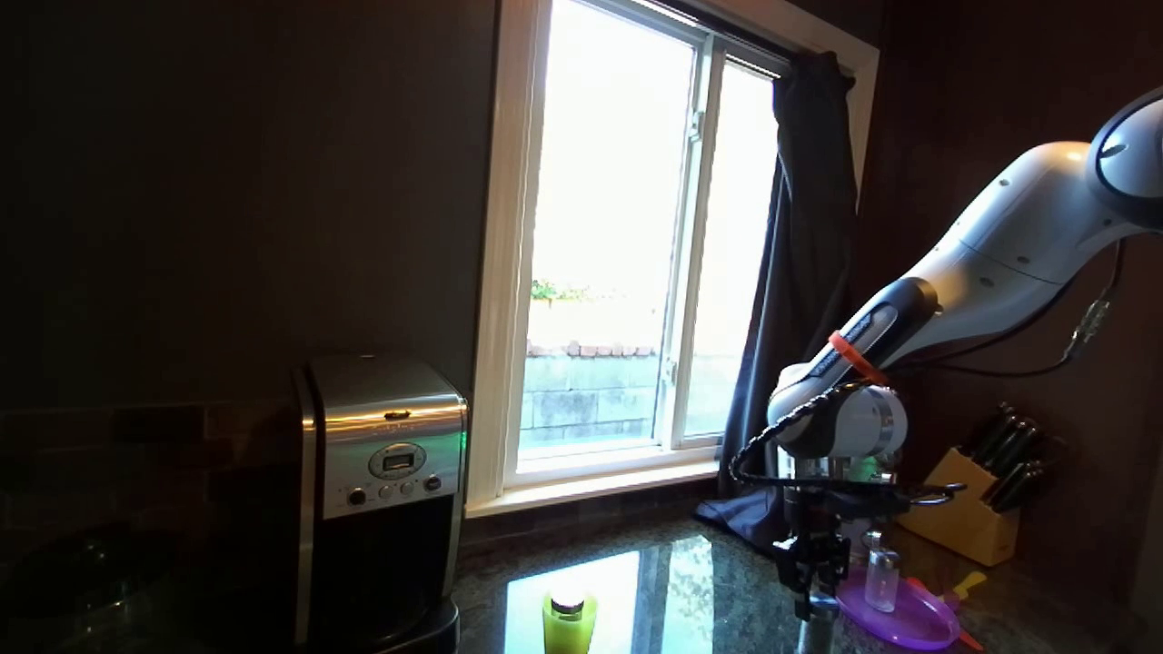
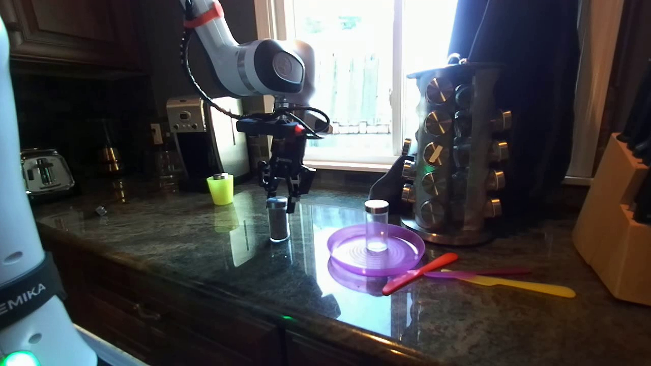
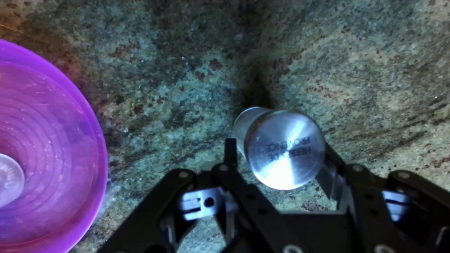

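A glass spice jar [image 2: 279,227] with a silver lid stands upright on the counter, filled with something dark. My gripper [image 2: 281,202] points straight down over it, fingers on either side of the lid. From above, the wrist view shows the lid [image 3: 284,151], printed with "Herbes de Provence", between the partly closed jaws. A strip of counter shows between the left finger [image 3: 230,151] and the lid; the right finger lies close against the lid's far side, and contact there is unclear. In an exterior view most of this jar shows below the gripper.
Beside the jar lies a purple plate [image 2: 335,254] bearing another lidded jar [image 2: 377,226]. Plastic knives, one red [image 2: 427,272] and one yellow [image 2: 534,287], lie near it. A spice rack [image 2: 478,152], knife block [image 2: 610,244], green cup [image 2: 220,192] and coffee maker [image 1: 386,509] stand around.
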